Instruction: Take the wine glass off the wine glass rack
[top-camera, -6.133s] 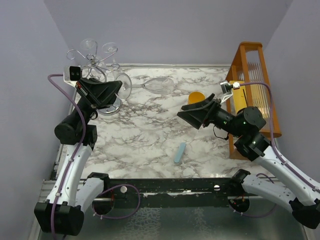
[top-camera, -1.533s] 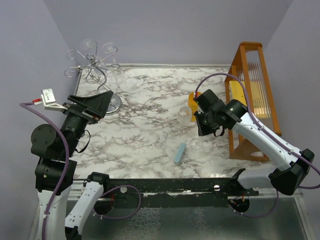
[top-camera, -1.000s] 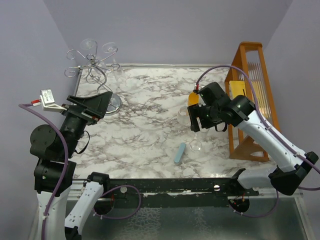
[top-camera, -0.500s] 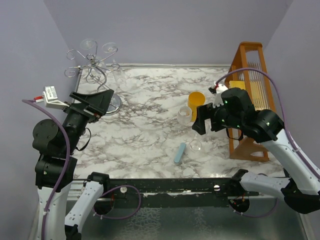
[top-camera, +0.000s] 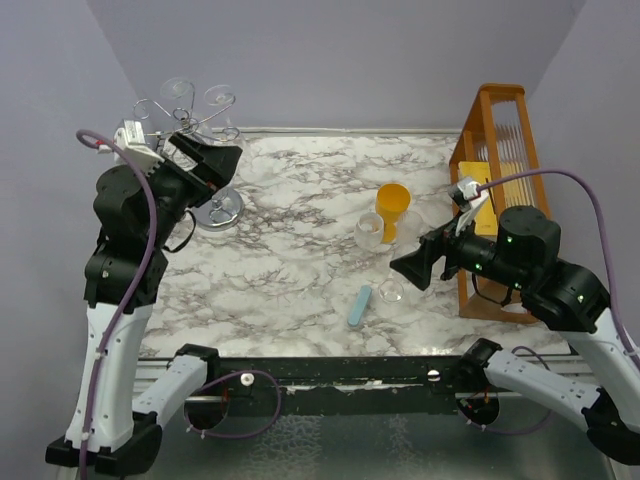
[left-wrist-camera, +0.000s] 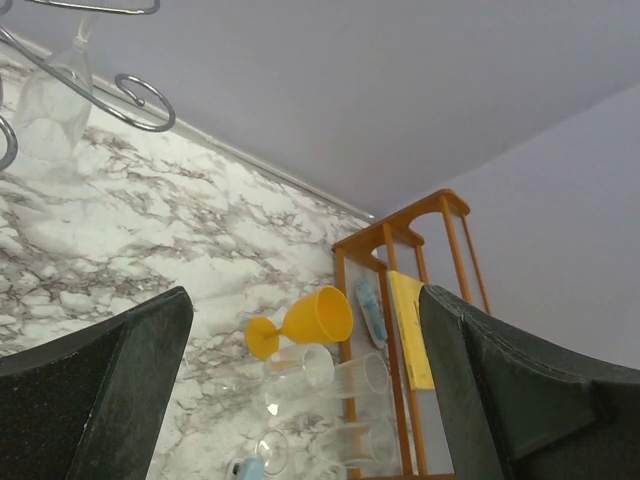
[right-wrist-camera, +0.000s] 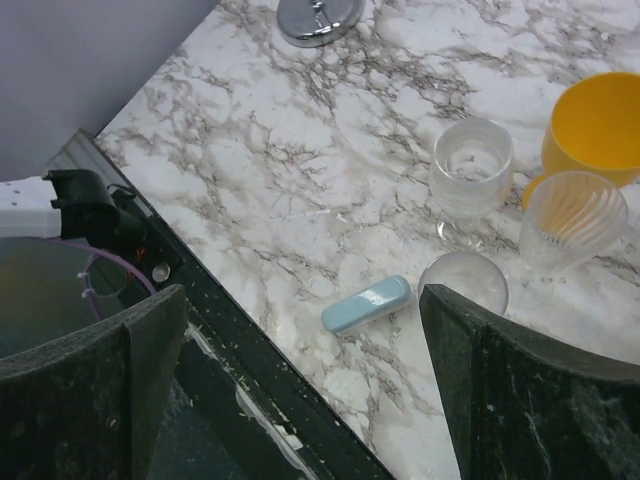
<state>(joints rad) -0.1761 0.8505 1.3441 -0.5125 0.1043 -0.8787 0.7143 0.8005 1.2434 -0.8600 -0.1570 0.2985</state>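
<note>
Wine glass (top-camera: 392, 290) stands on the tabletop (top-camera: 290, 240) with its foot down. It is just beside a small blue block (top-camera: 360, 305), near a clear goblet (top-camera: 370, 230) and a yellow cup (top-camera: 392, 200), and well apart from the wine glass rack (top-camera: 185, 125) at the far left corner. Its bowl is hard to make out from overhead. The right tool (right-wrist-camera: 302, 290) has its jaws spread wide with nothing between them, and it is poised above and to the right of the glass without touching it. The left tool (left-wrist-camera: 305, 295) is equally wide open and empty, raised close beside the rack's curled arms. The left wrist view shows a second glass (left-wrist-camera: 48, 95) hanging bowl-down from a wire loop. Assessment: for the glass on the tabletop, removal and set-down appear complete. If the hanging one is to follow, the left tool must line up on its stem and close gently. It must then draw the foot out along the wire loop before lowering, so that glass does not knock against wire.
</note>
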